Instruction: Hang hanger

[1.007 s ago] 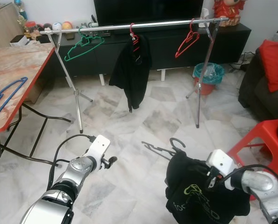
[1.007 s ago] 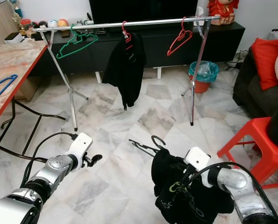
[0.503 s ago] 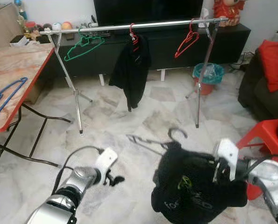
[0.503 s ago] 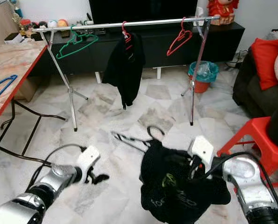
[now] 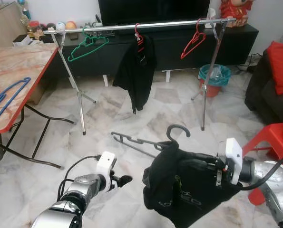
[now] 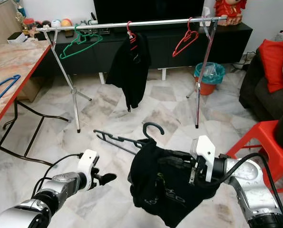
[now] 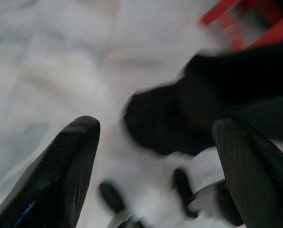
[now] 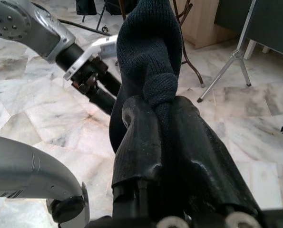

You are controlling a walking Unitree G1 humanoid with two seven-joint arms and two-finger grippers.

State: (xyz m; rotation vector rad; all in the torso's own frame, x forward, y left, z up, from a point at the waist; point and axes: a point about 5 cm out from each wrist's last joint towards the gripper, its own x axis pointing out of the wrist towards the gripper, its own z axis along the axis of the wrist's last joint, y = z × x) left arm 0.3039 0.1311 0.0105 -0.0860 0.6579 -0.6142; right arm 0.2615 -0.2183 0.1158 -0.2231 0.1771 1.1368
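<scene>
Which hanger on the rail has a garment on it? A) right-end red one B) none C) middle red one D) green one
C: the black garment hangs from the middle red hanger on the rail; the green hanger and the right-end red hanger are bare.

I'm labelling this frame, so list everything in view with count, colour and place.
Clothes rail: 1, silver, ahead.
Hangers on rail: 3; green, red under a black garment, red.
Black hanger with black shirt: 1, held low, in front.
Blue hanger: 1, on marble table.
Bin: 1, teal.
Stool: 1, red, right.
TV cabinet: 1, black.
Left gripper: open, low.
Right gripper: shut on shirt.
</scene>
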